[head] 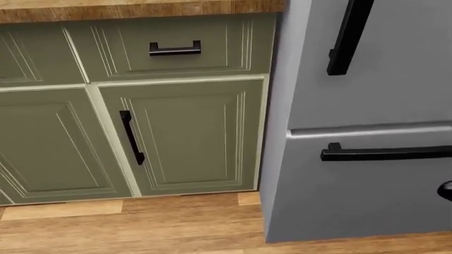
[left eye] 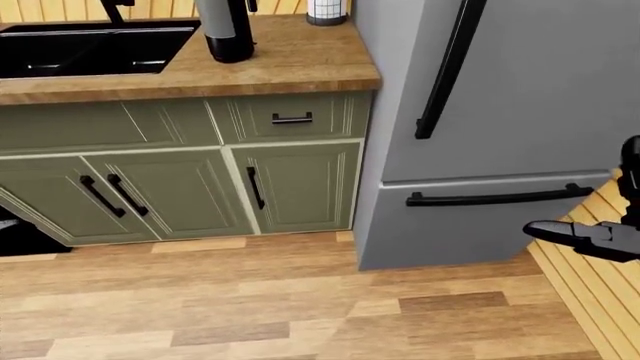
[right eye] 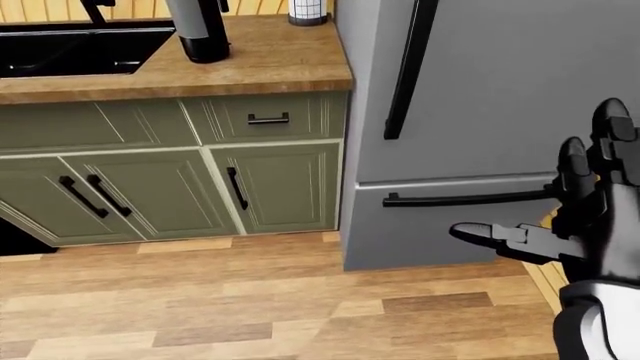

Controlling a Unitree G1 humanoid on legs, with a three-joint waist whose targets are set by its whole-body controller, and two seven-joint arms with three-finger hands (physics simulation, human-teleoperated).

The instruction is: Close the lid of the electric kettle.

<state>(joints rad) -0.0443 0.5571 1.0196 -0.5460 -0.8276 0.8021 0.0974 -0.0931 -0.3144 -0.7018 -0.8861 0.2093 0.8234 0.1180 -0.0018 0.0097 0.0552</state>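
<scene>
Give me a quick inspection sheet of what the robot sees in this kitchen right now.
Surface: wooden countertop over green cabinets.
Job's things: dark cylindrical appliance, top cut off by the frame; possibly the kettle, lid not visible.
Clutter: small white container at the top edge.
Robot hands: right robot hand open, fingers spread, before the grey fridge; left robot hand barely in view, a fingertip at the left edge.
Cables: nothing seen.
Surroundings: black sink, wood floor.
</scene>
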